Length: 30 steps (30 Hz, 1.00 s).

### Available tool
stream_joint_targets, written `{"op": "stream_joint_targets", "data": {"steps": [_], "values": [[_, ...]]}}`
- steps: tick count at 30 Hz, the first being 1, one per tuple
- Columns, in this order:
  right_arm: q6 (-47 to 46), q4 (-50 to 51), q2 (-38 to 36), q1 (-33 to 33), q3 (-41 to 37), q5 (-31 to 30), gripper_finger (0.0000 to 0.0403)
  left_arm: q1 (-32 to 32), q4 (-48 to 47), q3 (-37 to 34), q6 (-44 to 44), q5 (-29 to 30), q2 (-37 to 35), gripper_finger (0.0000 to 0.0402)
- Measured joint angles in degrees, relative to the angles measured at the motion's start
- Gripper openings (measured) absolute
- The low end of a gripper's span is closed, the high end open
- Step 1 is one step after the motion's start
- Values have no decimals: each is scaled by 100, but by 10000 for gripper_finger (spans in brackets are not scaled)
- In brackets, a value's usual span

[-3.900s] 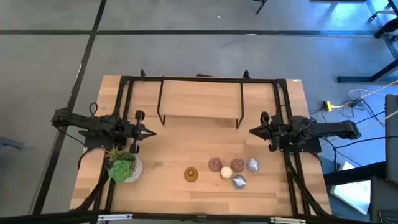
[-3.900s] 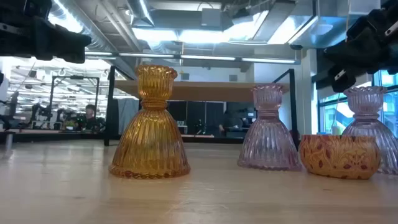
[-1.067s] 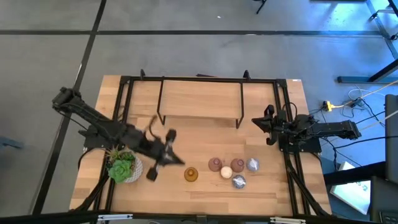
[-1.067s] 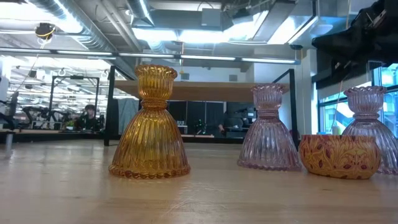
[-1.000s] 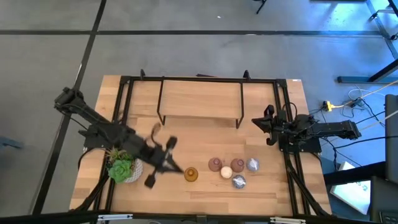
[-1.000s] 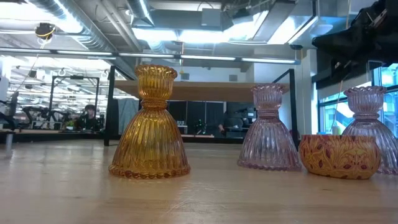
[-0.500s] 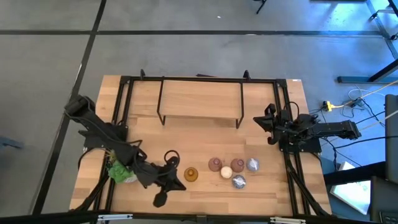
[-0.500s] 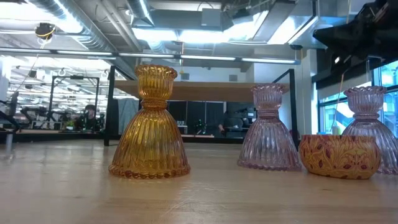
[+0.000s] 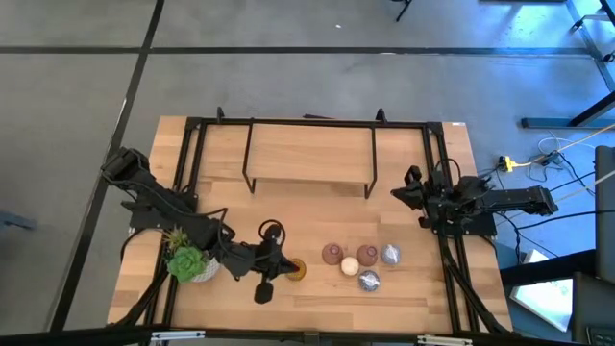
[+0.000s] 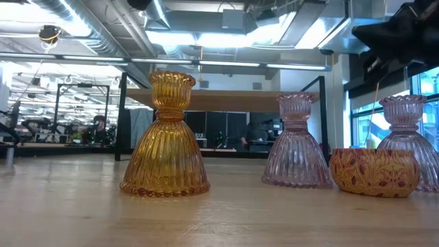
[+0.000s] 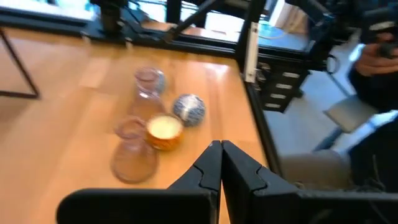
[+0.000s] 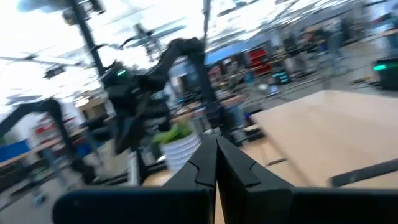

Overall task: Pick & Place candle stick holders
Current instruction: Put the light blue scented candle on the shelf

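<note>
The amber-gold holder (image 9: 296, 271) stands on its flared base on the table, left of a cluster of the other holders: two pinkish ones (image 9: 332, 255), a cream-white one (image 9: 350, 266) and silvery clear ones (image 9: 369, 280). In the low view the amber holder (image 10: 164, 137) stands alone with nothing touching it. My left gripper (image 9: 286, 264) is shut and hangs just left of and above the amber holder. In its wrist view, my left gripper (image 11: 221, 147) faces the cluster (image 11: 165, 130). My right gripper (image 9: 396, 197) is shut and empty at the table's right side.
A green succulent in a white pot (image 9: 189, 262) stands at the near left, under my left arm. A black wire rack (image 9: 307, 183) stands at the far middle. Bare wood lies between the rack and the holders.
My left gripper has swung from beside the plant toward the table's right edge and toward the amber holder, dipping toward the near edge on the way. Its fingers stay shut. The holders have not moved.
</note>
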<state>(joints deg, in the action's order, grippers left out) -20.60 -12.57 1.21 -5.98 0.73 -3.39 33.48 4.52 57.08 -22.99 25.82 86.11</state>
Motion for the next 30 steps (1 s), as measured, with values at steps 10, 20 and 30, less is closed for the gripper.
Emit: {"op": "stream_joint_targets", "data": {"steps": [10,20,30], "values": [[487,-2,109,-7,0,602,14,-119,0,0,797,1294,2,2],[543,-280,566,-83,0,961,123,-613,146,-341,782,1490,129,2],[-711,344,1059,-1240,0,1995,221,-784,259,-422,757,579,522,2]]}}
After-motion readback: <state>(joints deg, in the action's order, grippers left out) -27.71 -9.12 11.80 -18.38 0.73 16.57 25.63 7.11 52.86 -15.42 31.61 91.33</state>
